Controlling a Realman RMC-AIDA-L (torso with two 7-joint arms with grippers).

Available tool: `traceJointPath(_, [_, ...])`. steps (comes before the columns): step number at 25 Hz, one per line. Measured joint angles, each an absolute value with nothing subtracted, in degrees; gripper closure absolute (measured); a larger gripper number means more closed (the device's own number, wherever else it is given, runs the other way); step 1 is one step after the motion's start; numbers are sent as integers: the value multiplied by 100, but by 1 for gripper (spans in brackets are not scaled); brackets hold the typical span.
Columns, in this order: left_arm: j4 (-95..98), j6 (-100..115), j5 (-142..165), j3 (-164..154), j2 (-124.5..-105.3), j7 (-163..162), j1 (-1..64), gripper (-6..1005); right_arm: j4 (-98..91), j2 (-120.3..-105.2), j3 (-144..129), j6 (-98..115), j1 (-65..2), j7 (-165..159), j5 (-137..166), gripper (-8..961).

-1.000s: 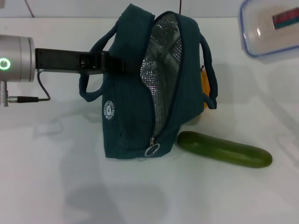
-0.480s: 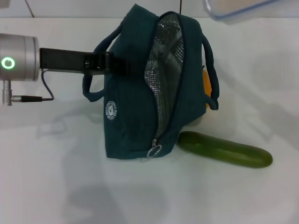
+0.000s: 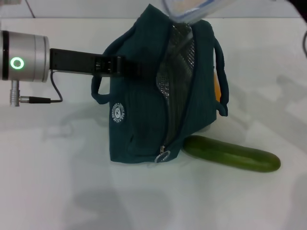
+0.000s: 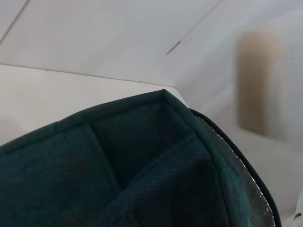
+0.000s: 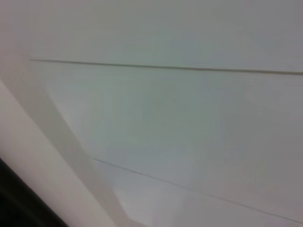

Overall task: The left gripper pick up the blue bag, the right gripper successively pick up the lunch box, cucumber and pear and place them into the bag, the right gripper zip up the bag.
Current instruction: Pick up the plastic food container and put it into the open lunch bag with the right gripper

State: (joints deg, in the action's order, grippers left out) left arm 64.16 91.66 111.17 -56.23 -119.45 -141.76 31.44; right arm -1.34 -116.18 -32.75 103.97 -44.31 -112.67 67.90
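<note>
- The left gripper (image 3: pixel 127 67) reaches in from the left edge of the head view and is clamped narrow on the upper near side of the blue bag (image 3: pixel 144 110), holding it upright at the centre of the frame with its mouth gaping and the silver lining showing.
- The lunch box (image 3: pixel 192 8) sits at the top centre, cut off by the upper edge, its clear corner just over the bag's open top; only that lower corner shows.
- I judge the step in hand to be the first loading: the box is over the opening but not yet down inside.
- The next move calls for lowering the box straight through the gap without catching the zip edge, then letting go.
- Only a black part of the right gripper shows, at the head view's top right corner, so I cannot tell how its claw stands; its wrist view shows only pale wall.
- The cucumber (image 3: pixel 231 153) lies on the table (image 3: pixel 57 191) at lower right, its end touching or just beside the bag's base.
- The pear (image 3: pixel 217 86) is mostly hidden behind the bag's right side; only an orange sliver shows.
</note>
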Motion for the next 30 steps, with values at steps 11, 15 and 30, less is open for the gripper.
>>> traceJointPath(11, [6415, 9086, 10912, -5588, -11946, -14072, 3102, 951, -29, -11619, -3832, 9754, -4215, -11043, 6794, 857])
traceJointPath(15, [6404, 9014, 10786, -5577, -11948, -14028, 3046, 951, -29, -11619, -4011, 9686, -4175, -11054, 6794, 857])
traceJointPath(30, [6266, 9006, 10691, -5601, -11943, -13921, 3081, 950, -38, -11619, -4524, 9179, -4447, -11044, 6807, 855])
